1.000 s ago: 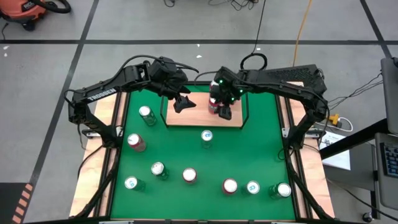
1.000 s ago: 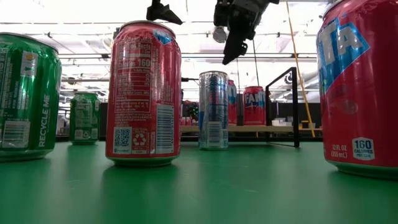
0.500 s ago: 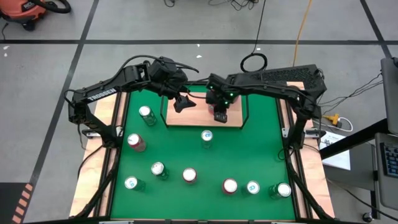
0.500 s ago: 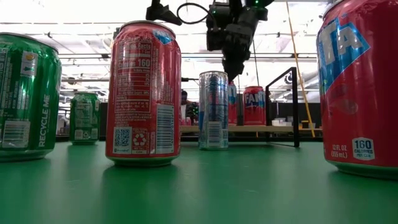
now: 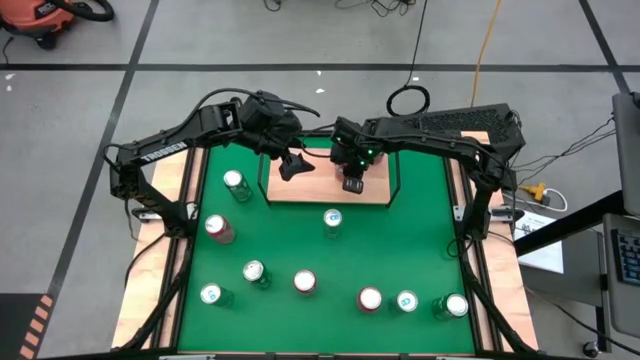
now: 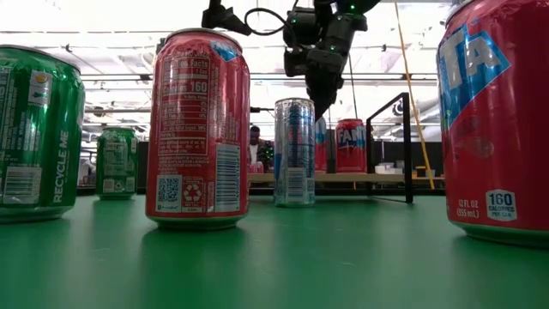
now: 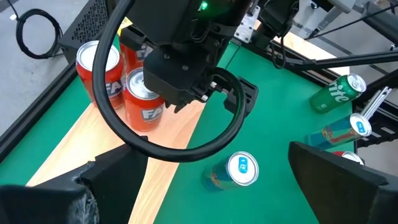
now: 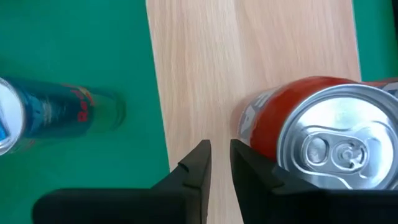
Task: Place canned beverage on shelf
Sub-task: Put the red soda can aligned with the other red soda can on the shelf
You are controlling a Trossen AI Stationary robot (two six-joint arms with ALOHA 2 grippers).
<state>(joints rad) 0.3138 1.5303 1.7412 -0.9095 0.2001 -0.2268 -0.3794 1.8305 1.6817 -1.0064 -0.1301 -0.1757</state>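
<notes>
The shelf (image 5: pixel 325 190) is a light-wood board with a black rail (image 6: pixel 406 146), at the far middle of the green table. Three red cans (image 7: pixel 144 102) (image 7: pixel 99 68) stand upright on it. My right gripper (image 8: pixel 221 163) is shut with nothing between its fingers. It points steeply down over the board, right beside one red can (image 8: pixel 311 143) near its top. In the high view the gripper (image 5: pixel 352 183) hides that can. My left gripper (image 5: pixel 292 165) hangs open above the shelf's left part and holds nothing. My right gripper has the outer side of one finger (image 8: pixel 252 171) close against the red can's wall just below its rim (image 8: pixel 273 134). I cannot tell whether it touches the can. The can stands upright on the shelf board.
A blue can (image 5: pixel 333 220) stands on the green mat just in front of the shelf. Several more red and green cans stand across the near half of the table (image 5: pixel 305 282) (image 5: pixel 233 183) (image 5: pixel 452 305). Pale wooden strips run along the table's sides (image 5: pixel 180 200).
My right gripper has sunk toward the shelf board and tipped more steeply downward. Its fingers have shut with nothing between them, beside the red can. The can has stayed upright where it was.
</notes>
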